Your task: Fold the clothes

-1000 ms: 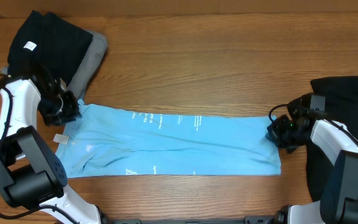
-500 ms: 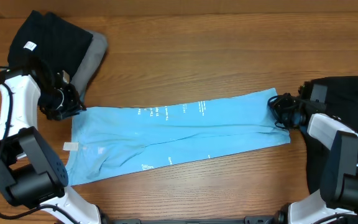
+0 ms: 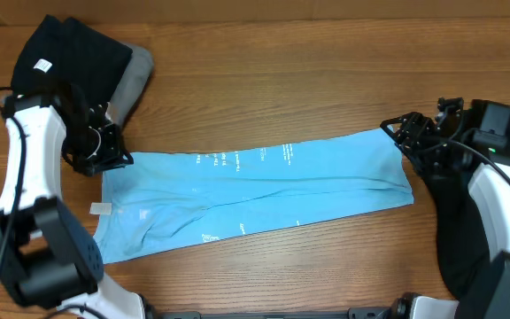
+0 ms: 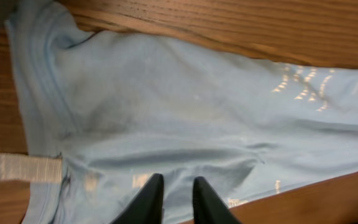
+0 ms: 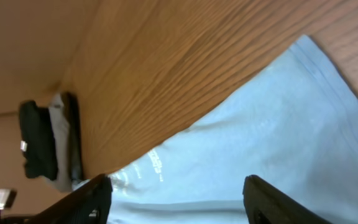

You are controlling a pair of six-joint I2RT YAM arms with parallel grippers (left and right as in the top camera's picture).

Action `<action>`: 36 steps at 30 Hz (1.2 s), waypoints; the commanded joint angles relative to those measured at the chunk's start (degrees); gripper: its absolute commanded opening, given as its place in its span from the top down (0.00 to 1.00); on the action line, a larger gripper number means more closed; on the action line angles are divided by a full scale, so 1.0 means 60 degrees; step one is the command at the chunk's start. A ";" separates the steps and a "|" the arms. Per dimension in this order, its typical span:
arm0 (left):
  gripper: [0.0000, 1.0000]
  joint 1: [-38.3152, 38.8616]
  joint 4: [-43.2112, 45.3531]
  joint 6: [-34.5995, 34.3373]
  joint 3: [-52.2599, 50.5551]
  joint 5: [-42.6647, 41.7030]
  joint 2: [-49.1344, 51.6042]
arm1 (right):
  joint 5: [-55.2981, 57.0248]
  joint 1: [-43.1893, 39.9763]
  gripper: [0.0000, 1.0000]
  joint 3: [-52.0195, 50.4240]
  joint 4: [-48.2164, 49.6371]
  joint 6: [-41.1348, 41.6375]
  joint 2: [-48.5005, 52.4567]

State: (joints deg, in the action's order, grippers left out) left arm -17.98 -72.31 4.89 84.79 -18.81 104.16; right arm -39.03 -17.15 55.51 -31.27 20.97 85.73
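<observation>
Lengthwise on grained wood point(image 3: 282, 80), soft blue T-shirt point(image 3: 255, 190), a creased band; right hand point(image 3: 404, 133) wide, left hand point(image 4: 176, 186) narrow.

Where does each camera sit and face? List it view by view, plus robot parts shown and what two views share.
Overhead: above the table, looking straight down at the light blue T-shirt; left gripper and right gripper show.
Left wrist: over the shirt's collar end, looking down at its white label; own narrowly spaced fingers show.
Right wrist: low at the other end, looking along the shirt toward the stacked black and grey garments; own wide-apart fingers show.
Shared: all see the T-shirt.
</observation>
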 commanded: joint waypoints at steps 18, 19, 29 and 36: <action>0.96 0.0146 0.2313 -0.2240 -0.3901 0.1905 -0.1985 | 0.0601 -0.1013 0.25 0.0153 -0.2211 -0.1552 0.0000; 0.96 0.0138 0.2794 -0.2594 -0.4309 0.2288 -0.1985 | 0.0601 -0.1013 0.25 0.0153 -0.2215 -0.1552 0.0000; 0.96 0.0106 0.5974 -0.3118 -0.6703 0.4189 -0.1934 | 0.0605 -0.1013 0.30 0.0153 -0.2248 -0.1548 0.0000; 0.96 -0.1126 0.5829 -0.3650 -0.6757 0.5541 -0.1752 | 0.1767 -0.1013 0.31 0.0124 -0.2463 -0.1545 0.0004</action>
State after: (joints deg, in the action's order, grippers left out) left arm -18.85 -36.42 -13.91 45.60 6.44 92.03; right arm -33.65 -22.94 55.64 -45.95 12.12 85.80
